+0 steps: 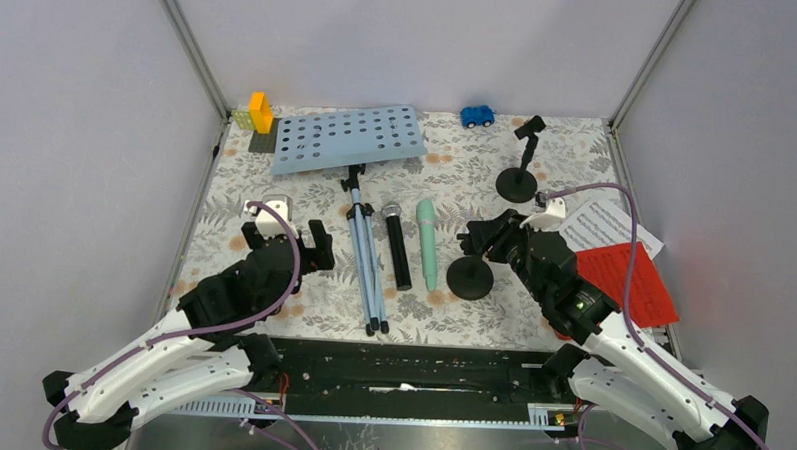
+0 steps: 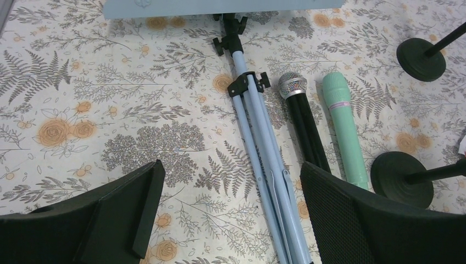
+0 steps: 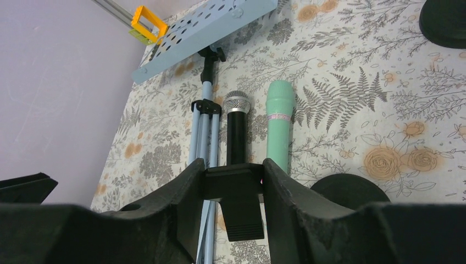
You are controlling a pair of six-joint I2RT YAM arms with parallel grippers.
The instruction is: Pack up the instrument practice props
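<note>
- Gripping the black clip (image 3: 237, 190) at the top of the near mic holder (image 1: 470, 278), the right gripper (image 3: 233, 176) has both fingers closed tight on it. The holder's round base sits just right of the mint-green microphone (image 1: 428, 244).
- The left gripper (image 1: 289, 243) hangs with its fingers spread wide and nothing between them, over the flowered tablecloth (image 1: 276, 186) left of the tripod legs (image 1: 365, 269).
- The pale blue music rack (image 1: 349, 138) lies at the far side, its folded legs pointing toward the arms.
- The black microphone (image 1: 398, 247) lies just right of the legs, side by side with the mint-green one, heads away from the arms.
- The far mic holder (image 1: 520, 169) stands upright at the far right.
- The white sheet (image 1: 605, 222) and red sheet (image 1: 628, 283) lie at the right edge, the red one nearer the arms.
- A blue toy car (image 1: 477, 116) and yellow and orange bricks (image 1: 256, 113) sit along the far edge.
</note>
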